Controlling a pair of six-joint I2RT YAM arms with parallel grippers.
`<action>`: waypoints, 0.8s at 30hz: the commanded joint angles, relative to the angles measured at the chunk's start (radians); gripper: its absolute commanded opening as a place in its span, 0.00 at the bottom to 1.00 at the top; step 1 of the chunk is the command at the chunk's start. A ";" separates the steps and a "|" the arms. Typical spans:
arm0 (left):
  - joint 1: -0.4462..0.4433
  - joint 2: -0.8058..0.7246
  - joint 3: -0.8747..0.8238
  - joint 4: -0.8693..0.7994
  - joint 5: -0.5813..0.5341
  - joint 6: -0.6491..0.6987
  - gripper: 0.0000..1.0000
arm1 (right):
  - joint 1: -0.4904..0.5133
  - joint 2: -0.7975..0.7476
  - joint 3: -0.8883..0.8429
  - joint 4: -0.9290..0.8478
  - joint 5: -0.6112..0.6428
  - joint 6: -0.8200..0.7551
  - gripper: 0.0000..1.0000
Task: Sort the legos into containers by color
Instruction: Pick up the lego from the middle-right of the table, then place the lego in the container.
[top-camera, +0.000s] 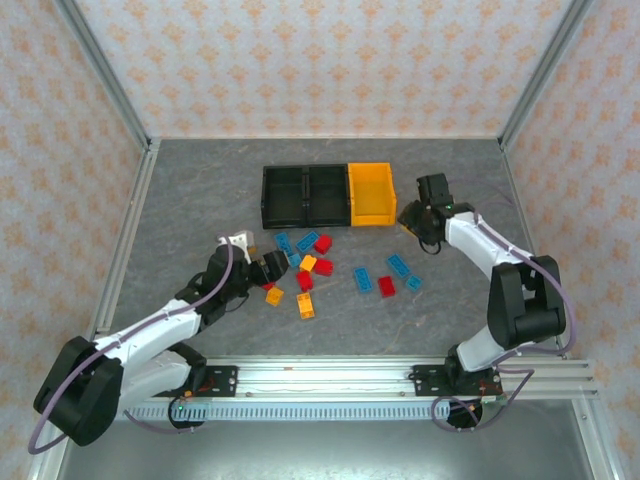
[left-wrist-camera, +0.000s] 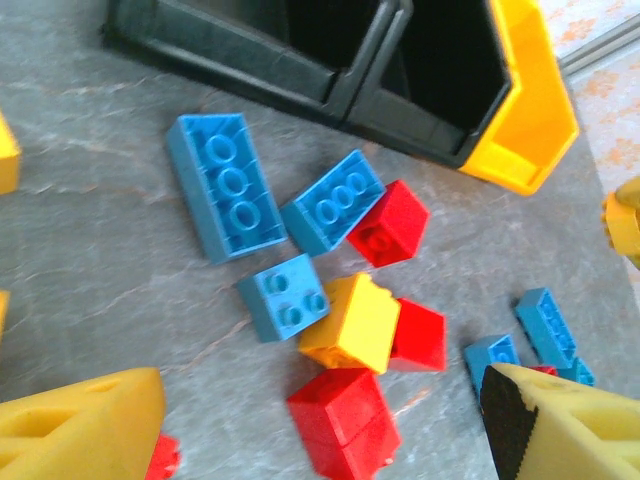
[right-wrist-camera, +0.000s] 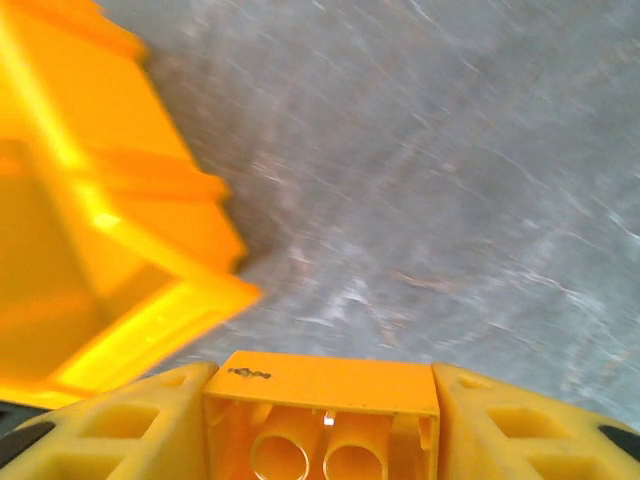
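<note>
Three containers sit in a joined row at the far middle of the table (top-camera: 190, 200): a left black bin (top-camera: 285, 197), a middle black bin (top-camera: 327, 197) and one orange-yellow bin (top-camera: 370, 195) at the right end. The loose legos lie scattered on the table in front of the row, between the two arms. From above I count six blue bricks (top-camera: 363, 280) and four red bricks (top-camera: 323, 267) in plain sight. A fifth scrap of red is half hidden at the left gripper (top-camera: 272, 267). There are also at least four orange-yellow bricks (top-camera: 306, 306) on the table. The left gripper hovers low at the left edge of the scatter, its two fingers (left-wrist-camera: 90, 425) spread wide with nothing gripped. Its wrist view looks down on a tight cluster of three blue, three red and one yellow brick (left-wrist-camera: 350, 322), the yellow one touching a blue and a red. The right gripper (top-camera: 411, 220) is just beside the right wall of the orange-yellow bin. Its fingers are closed on one more orange-yellow piece, the held brick (right-wrist-camera: 325, 400), whose hollow underside and two round tubes face the wrist camera. The bin's corner is close on its left.
</note>
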 joint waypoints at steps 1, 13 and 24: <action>-0.028 0.014 0.076 -0.018 -0.031 -0.009 0.84 | 0.030 0.002 0.084 -0.003 -0.024 0.033 0.53; -0.097 0.042 0.151 -0.090 -0.083 0.002 0.84 | 0.123 0.286 0.413 -0.001 0.014 0.145 0.54; -0.101 -0.010 0.114 -0.111 -0.107 -0.002 0.84 | 0.149 0.451 0.514 -0.014 0.108 0.247 0.56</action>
